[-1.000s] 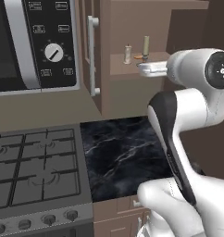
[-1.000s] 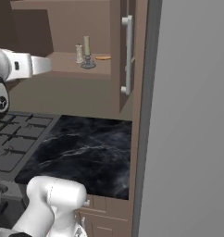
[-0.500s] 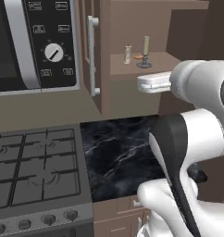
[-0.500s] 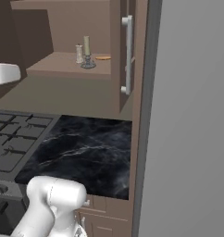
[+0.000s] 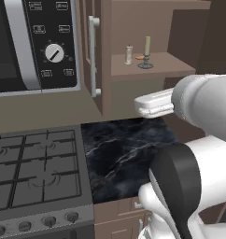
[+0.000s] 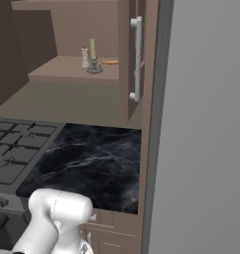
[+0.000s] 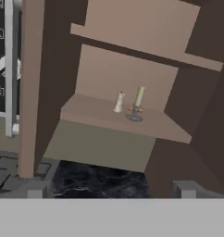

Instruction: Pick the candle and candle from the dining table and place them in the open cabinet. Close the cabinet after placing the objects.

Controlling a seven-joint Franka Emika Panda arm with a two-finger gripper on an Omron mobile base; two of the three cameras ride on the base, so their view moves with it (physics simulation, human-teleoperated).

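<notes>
Tool [image 7: 109,187] of mine hangs wide and empty facing the open cabinet [image 7: 132,69], where the stick candle [image 7: 139,98] on its dish and the stub candle [image 7: 119,102] stand side by side above the black bench [image 5: 126,149].

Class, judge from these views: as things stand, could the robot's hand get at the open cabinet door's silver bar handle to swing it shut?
Probably yes. The hand is open and empty, both candles stand on the cabinet shelf, and nothing sits between it and the bar handle on the open door.
</notes>
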